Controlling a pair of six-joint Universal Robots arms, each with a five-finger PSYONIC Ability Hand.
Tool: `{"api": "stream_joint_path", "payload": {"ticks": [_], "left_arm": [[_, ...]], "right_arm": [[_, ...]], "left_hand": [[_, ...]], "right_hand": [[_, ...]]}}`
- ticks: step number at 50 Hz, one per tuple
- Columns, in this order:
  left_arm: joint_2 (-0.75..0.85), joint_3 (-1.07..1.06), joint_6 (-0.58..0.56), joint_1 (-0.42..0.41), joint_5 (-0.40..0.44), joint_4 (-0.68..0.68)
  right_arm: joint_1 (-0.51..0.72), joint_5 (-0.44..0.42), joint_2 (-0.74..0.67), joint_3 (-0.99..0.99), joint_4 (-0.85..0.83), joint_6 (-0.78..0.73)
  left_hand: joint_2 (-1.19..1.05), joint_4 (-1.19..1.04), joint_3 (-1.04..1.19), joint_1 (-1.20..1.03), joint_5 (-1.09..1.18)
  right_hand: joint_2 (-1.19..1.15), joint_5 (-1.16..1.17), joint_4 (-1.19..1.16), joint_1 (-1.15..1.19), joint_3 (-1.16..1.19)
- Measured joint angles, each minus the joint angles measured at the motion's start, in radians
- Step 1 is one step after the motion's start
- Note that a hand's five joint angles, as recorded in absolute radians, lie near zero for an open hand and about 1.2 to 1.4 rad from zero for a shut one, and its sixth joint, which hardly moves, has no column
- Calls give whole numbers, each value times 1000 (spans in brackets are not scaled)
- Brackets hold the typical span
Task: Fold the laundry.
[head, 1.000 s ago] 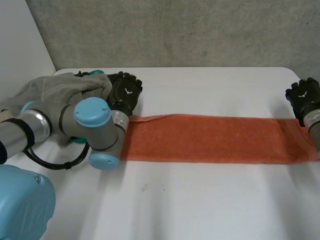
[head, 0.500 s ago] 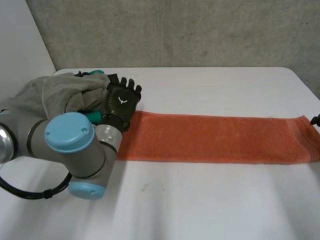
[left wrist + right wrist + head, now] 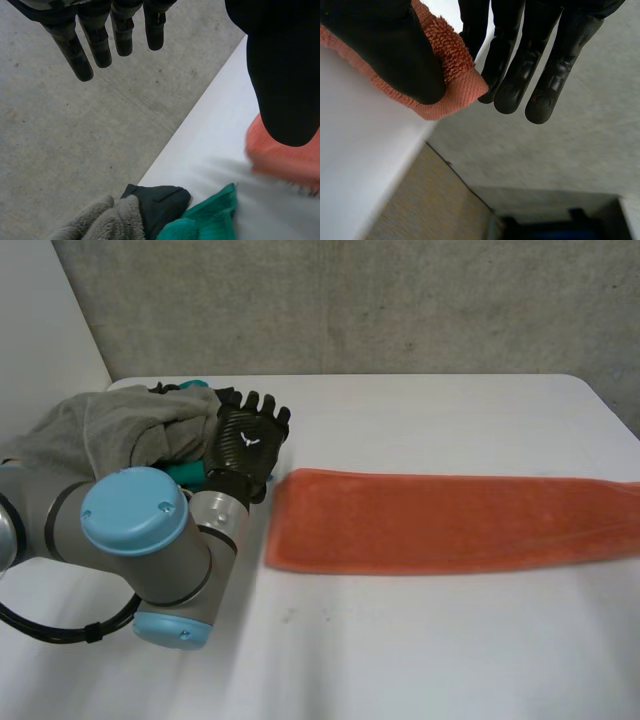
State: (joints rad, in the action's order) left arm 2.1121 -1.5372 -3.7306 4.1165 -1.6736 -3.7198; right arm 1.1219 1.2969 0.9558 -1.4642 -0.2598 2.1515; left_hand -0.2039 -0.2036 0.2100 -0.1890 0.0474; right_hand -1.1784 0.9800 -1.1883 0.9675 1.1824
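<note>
A long orange towel (image 3: 450,522), folded into a narrow strip, lies across the white table (image 3: 400,640) and runs off past its right side. My left hand (image 3: 245,445) hovers just off the towel's left end, apart from it. In the left wrist view that hand (image 3: 90,40) has straight fingers and holds nothing; the towel's end (image 3: 280,160) lies below its thumb. In the right wrist view my right hand (image 3: 512,60) pinches a corner of the towel (image 3: 455,60) between its thumb and straight fingers, at the table's edge.
A heap of laundry sits at the table's back left beside my left arm: a grey cloth (image 3: 110,425) on top, a green cloth (image 3: 185,472) and a dark one under it. The left wrist view shows the green cloth (image 3: 210,220) near the table's far edge.
The towel has slid to the right, leaving a gap between its left end and my left hand. My right hand has left the head view and has closed on the towel's right corner.
</note>
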Motion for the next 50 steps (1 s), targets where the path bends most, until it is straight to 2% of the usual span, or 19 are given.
{"api": "stream_joint_path", "payload": {"ticks": [4,10,14,16,18,20,21,22,24,28,30,31,34,36,41,47,50], "left_arm": [[-27,-20,1,1,0,0],[-73,-64,9,2,-1,0],[-94,-83,23,3,-2,0],[-98,-86,27,4,-2,0],[-111,-92,39,6,-3,0],[-123,-96,50,10,-4,0],[-131,-99,59,13,-6,0],[-131,-99,59,13,-6,0],[-147,-107,77,22,-14,0],[-161,-118,97,31,-27,1],[-161,-124,103,33,-32,1],[-160,-127,105,33,-33,1],[-155,-130,108,33,-35,1],[-152,-130,108,32,-35,1],[-144,-117,106,26,-32,1],[-125,-83,103,-1,-29,0],[-110,-62,102,-21,-28,0]], "right_arm": [[3,30,8,30,-2,-46],[131,14,80,25,-40,-18],[295,-43,156,-13,-100,51],[321,-56,165,-19,-109,61],[452,-124,191,-45,-147,98],[515,-158,198,-55,-163,111],[611,-210,191,-65,-176,122],[611,-210,191,-65,-176,122],[733,-269,160,-69,-187,124],[894,-328,75,-65,-191,107],[956,-335,22,-58,-190,92],[970,-331,7,-55,-190,89],[989,-303,-9,-51,-188,96],[984,-277,-3,-51,-185,117],[859,-188,82,-69,-154,300],[687,-166,183,-128,-30,515],[620,-168,207,-166,44,531]], "left_hand": [[0,0,0,0,0],[0,0,0,0,0],[0,0,0,0,0],[0,0,0,0,0],[0,0,0,0,0],[0,0,0,0,0],[0,0,0,0,0],[0,0,0,0,0],[0,0,0,0,0],[0,0,0,0,0],[0,0,0,0,0],[0,0,0,0,0],[0,0,0,0,0],[0,0,0,0,0],[0,0,0,0,0],[0,0,0,0,0],[0,0,0,0,0]], "right_hand": [[0,2,0,4,0],[0,8,-1,10,0],[0,9,-1,15,0],[0,9,-1,15,0],[0,9,-1,19,0],[0,9,-1,19,0],[0,9,-2,21,0],[0,9,-2,21,0],[0,9,-3,24,0],[0,12,-3,22,0],[133,-93,118,-80,-134],[342,-302,339,-273,-338],[761,-715,751,-646,-749],[928,-884,929,-758,-928],[961,-914,954,-771,-973],[961,-914,954,-771,-973],[961,-914,954,-771,-973]]}}
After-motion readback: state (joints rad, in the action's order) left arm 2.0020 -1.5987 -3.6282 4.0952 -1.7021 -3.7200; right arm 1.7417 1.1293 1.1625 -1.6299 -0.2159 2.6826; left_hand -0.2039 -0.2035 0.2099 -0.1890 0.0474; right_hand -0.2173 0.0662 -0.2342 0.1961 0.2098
